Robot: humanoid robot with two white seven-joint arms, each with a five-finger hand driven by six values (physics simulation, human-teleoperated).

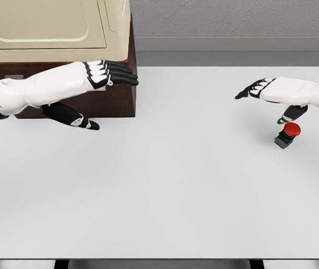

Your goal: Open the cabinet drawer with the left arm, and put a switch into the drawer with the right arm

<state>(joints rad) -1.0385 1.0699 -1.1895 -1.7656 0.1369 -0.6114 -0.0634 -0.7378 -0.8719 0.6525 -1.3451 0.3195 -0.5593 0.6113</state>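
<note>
A cream cabinet (52, 28) on a dark wooden base (109, 98) stands at the table's back left, its front panel shut as far as I can see. My left hand (100, 84) hovers in front of the base with fingers stretched out flat and thumb hanging below, holding nothing. The switch (287, 135), a red push button on a dark body with a teal edge, lies on the table at the right. My right hand (266, 92) floats just above and behind it, fingers extended toward the left, thumb pointing down near the button, not touching it.
The white table (159, 196) spans the view, with its front edge at the bottom. A grey wall runs behind the table's back edge.
</note>
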